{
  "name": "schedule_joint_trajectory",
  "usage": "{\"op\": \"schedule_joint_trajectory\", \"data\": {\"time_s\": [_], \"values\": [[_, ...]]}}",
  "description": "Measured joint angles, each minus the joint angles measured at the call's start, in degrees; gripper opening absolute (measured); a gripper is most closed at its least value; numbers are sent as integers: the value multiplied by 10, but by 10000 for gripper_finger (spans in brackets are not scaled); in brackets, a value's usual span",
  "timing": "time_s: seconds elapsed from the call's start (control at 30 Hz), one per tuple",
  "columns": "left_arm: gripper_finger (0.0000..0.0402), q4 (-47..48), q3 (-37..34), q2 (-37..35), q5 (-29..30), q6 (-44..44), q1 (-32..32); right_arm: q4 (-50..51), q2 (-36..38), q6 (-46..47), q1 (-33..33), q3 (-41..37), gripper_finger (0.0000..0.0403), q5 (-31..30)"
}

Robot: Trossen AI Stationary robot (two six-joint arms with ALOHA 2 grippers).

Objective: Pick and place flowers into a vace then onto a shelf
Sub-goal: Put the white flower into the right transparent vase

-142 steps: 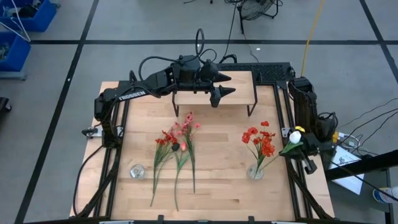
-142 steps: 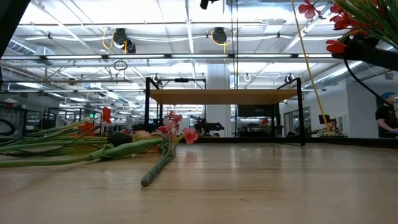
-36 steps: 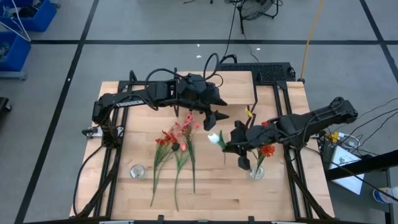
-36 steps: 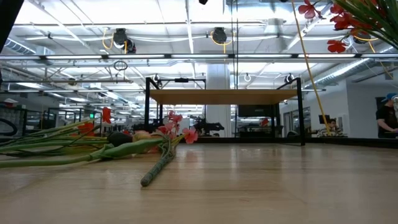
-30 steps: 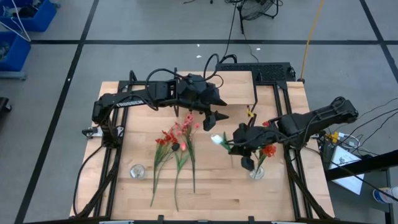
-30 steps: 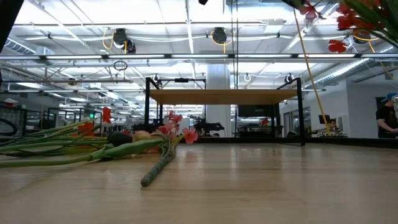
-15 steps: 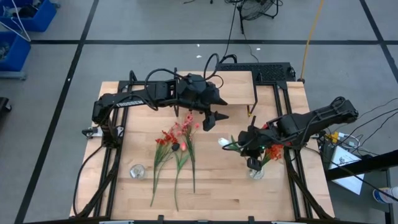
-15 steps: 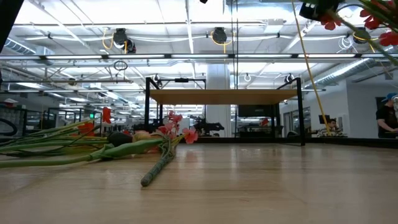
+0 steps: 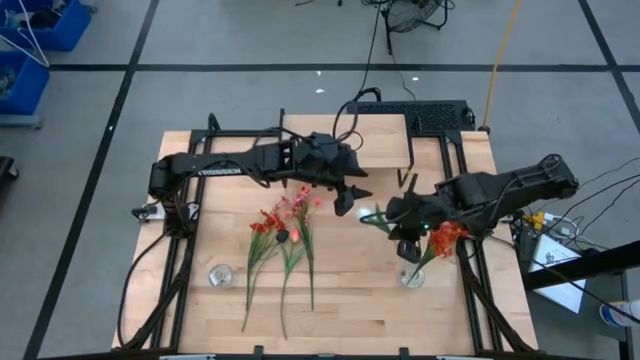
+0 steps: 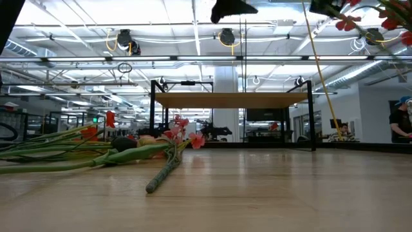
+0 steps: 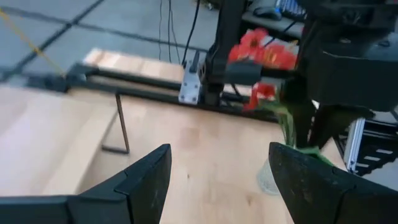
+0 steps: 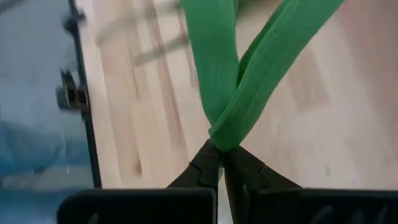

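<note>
The right gripper pinches a flower above the vase to drop it in; the left gripper waits nearby, jaws wide.

From above, the bud shows just left of the right gripper. The vase mouth sits under red blooms (stem entry unclear). The low view cuts off both arms.

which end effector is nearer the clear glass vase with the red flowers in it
Right. The right end effector, shut on a green-leaved flower stem, hovers just beside the clear glass vase holding red flowers. The open left end effector sits farther off, near the wooden shelf.
</note>
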State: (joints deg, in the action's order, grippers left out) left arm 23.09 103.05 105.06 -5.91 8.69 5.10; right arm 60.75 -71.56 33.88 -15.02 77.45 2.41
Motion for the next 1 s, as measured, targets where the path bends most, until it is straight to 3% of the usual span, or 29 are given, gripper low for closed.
{"op": "schedule_joint_trajectory", "data": {"time_s": [0.57,0.9,1.0], "values": [[274,-39,-17,0,0,26,2,10,1,49,-12,-16,0,20],[273,-47,-17,0,-1,24,3,-63,2,82,-52,-84,0,-27],[274,-48,-17,0,-1,28,5,-65,2,99,-68,-94,0,-72]]}}
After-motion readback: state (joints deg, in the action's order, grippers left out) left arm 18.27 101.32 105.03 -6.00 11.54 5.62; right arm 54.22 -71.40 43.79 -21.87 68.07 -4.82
